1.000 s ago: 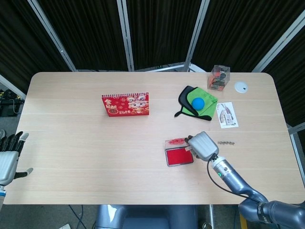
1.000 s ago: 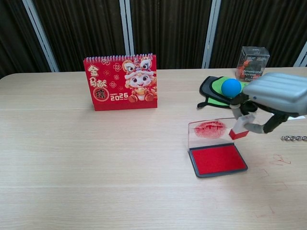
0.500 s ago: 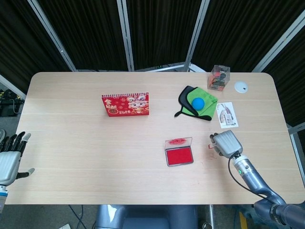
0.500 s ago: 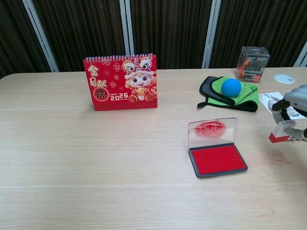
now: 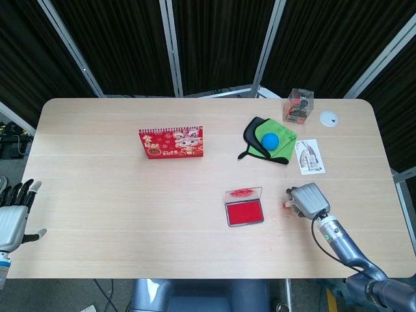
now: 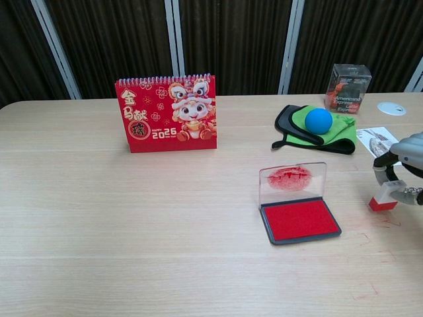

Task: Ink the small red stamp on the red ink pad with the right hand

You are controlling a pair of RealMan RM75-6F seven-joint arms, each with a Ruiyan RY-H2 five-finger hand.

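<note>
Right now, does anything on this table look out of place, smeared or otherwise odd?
Yes. Faint red marks stain the bare tabletop right of the red ink pad, near where the right hand holds the small red stamp. The pad's raised clear lid is smeared red too.

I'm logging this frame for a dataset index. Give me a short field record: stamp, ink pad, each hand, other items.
stamp: small red stamp, pinched by right hand, right of the pad, apart from it
ink pad: red ink pad, lid upright, open
left hand: left hand, off the table's left edge, fingers apart, holding nothing
other items: calendar, blue ball on green cloth
</note>
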